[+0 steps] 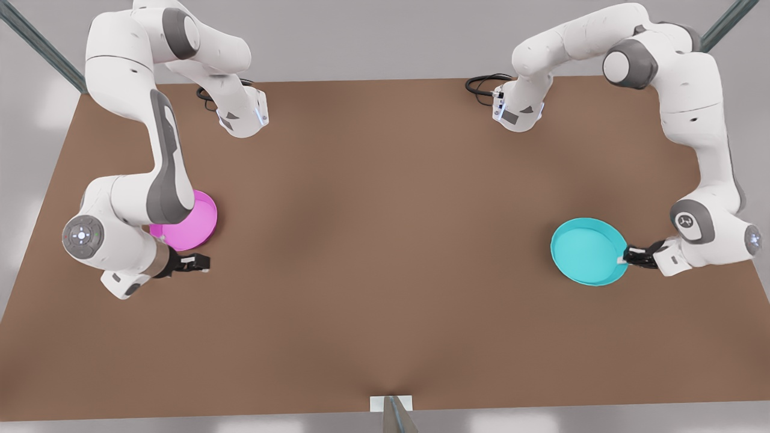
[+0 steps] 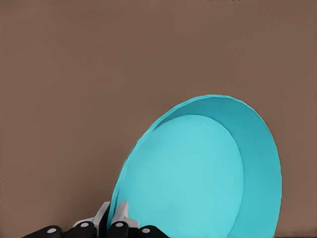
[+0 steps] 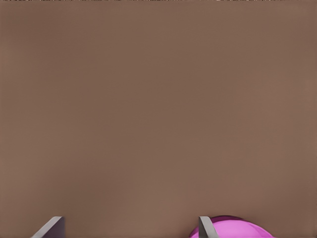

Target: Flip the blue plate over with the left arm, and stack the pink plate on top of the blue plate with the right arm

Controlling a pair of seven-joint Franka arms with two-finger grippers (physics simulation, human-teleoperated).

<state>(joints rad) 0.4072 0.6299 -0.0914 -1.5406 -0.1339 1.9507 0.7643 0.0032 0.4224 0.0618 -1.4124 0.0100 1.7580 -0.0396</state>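
The blue plate (image 1: 588, 251) is on the front view's right, and my left gripper (image 1: 625, 257) is shut on its rim at the side nearest that arm. From the left wrist the blue plate (image 2: 203, 173) appears tilted, hollow side showing, with its edge pinched in the left gripper (image 2: 112, 218). The pink plate (image 1: 192, 225) lies on the table on the front view's left, partly hidden under the right arm. My right gripper (image 1: 201, 263) hovers just in front of it, open and holding nothing. The right wrist view has the right gripper (image 3: 129, 229) spread wide, with the pink plate (image 3: 237, 231) beside one fingertip.
The brown table (image 1: 385, 240) stretches wide between the two plates. Black cable loops (image 1: 484, 84) lie by the arm bases at the back edge. A metal post (image 1: 394, 415) stands at the middle of the front edge.
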